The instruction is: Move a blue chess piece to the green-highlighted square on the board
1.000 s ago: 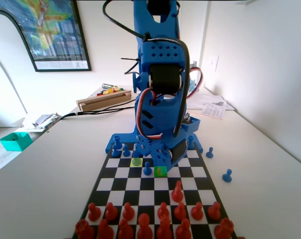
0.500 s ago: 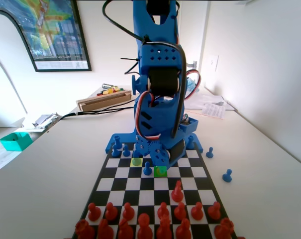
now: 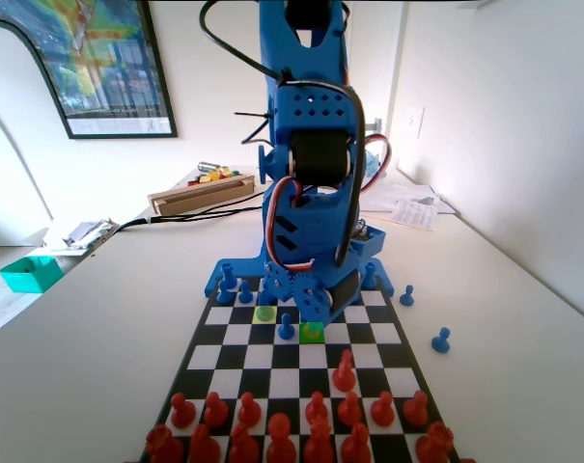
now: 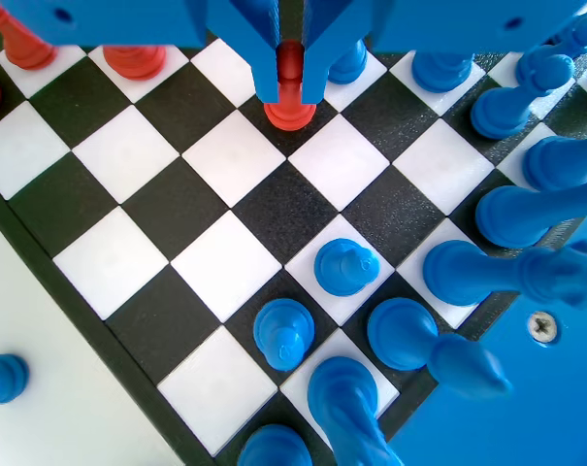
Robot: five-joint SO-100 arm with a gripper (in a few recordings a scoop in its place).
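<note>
White table (image 3: 98, 328) with the board (image 3: 236, 335) and loose items on it.

In the fixed view the board lies along the table's middle, running from the near edge to the blue arm's base (image 3: 374, 247). Right of the board, two blue pawns stand on the bare tabletop: one (image 3: 441, 340) near the board's edge, one (image 3: 406, 295) farther out. Papers (image 3: 414, 209) lie at the far right. At the far left sit a long cardboard box (image 3: 202, 194), a black cable (image 3: 176, 220), and a small heap (image 3: 84, 234) at the table's edge. In the wrist view one blue pawn (image 4: 2, 377) stands on the table beside the board (image 4: 128, 282).
</note>
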